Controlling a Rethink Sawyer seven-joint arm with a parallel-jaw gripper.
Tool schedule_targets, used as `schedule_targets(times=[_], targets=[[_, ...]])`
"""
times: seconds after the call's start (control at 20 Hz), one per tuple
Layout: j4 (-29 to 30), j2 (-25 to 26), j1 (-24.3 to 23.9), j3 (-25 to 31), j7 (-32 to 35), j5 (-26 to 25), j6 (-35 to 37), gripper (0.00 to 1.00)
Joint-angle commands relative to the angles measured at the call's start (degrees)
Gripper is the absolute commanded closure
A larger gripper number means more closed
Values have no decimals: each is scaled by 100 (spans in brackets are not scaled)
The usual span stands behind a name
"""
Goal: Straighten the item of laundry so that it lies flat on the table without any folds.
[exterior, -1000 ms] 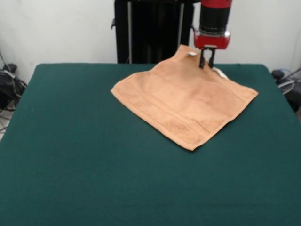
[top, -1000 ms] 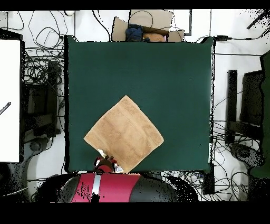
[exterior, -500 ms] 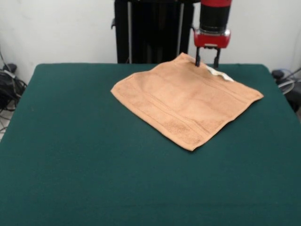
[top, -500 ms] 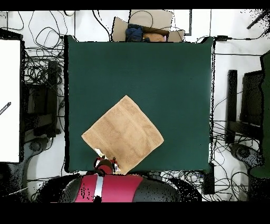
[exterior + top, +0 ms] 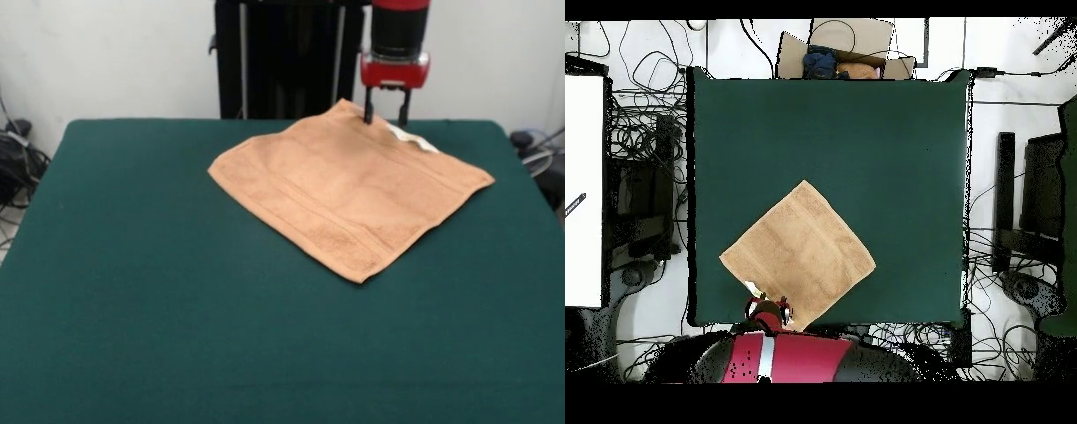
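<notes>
Taking the front view from left to right: the left half of the green surface [image 5: 132, 265] lies bare to its left edge. The peach-orange towel [image 5: 349, 190] begins a little left of the surface's middle line and spreads toward the far right corner, turned like a diamond. One corner points left, one points toward the near edge, one reaches toward the right edge, and the last sits at the far edge under me. It looks spread out in a single layer, with woven bands running along the side nearest the front. The corner at the far edge is humped up a little rather than lying fully flat. A small white label [image 5: 411, 138] shows on the towel's far right side, just beside that corner.

My jaws [image 5: 386, 109] stand open above the raised far corner, holding nothing. The two dark fingers [image 5: 368, 112] hang apart, with pale wall visible between them. The left one comes down at the corner's tip; whether it touches the cloth I cannot tell.

From overhead, the towel [image 5: 798, 256] lies in the part of the surface [image 5: 895, 150] nearest my base, its nearest corner at that edge, with my jaws [image 5: 768, 312] over it.
</notes>
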Motion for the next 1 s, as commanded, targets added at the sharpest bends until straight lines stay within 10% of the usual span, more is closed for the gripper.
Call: schedule_targets(times=[0.05, 1.0], targets=[[-126, -990, 0, 418, 1201, 222, 748, 0], [-574, -1696, -436, 374, 627, -176, 2033, 0]])
